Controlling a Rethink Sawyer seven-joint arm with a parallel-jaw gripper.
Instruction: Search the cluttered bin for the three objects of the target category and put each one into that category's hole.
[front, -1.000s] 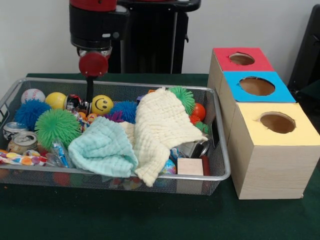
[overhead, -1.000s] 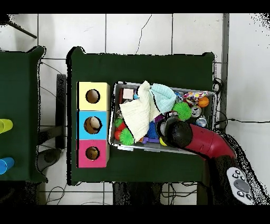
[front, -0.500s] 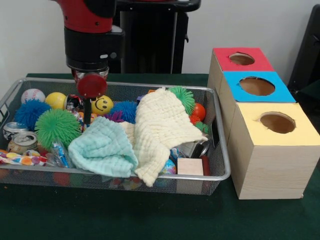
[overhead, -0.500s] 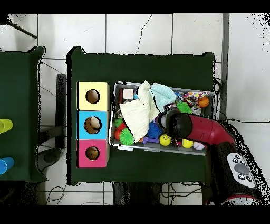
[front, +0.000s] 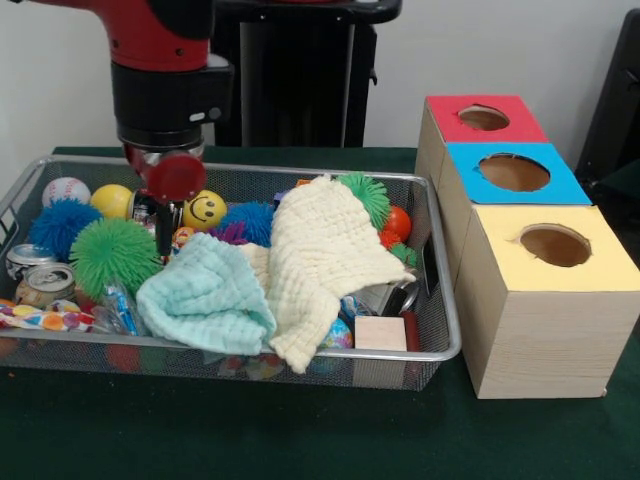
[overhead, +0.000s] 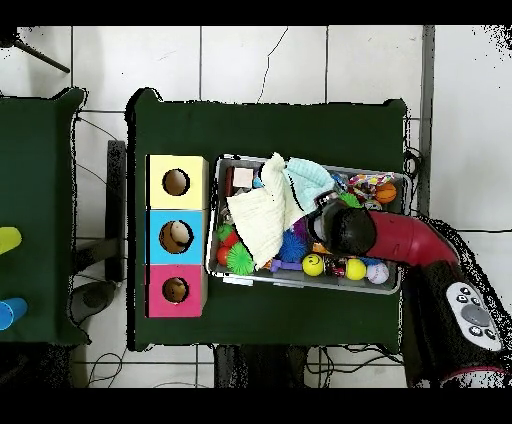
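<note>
The green desk (front: 300, 440) carries three wooden boxes (front: 530, 300) with red, blue and yellow holed tops, beside a wire bin (front: 440, 330) crammed with balls, cans and two cloths. The cream cloth (front: 320, 250) overlaps the mint cloth (front: 205, 295). The gripper (front: 163, 240) dips between the green spiky ball (front: 112, 250) and the smiley ball (front: 204, 209); whether it is open or closed I cannot tell.

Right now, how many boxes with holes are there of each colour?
red box: 1
blue box: 1
yellow box: 1
Total: 3
</note>
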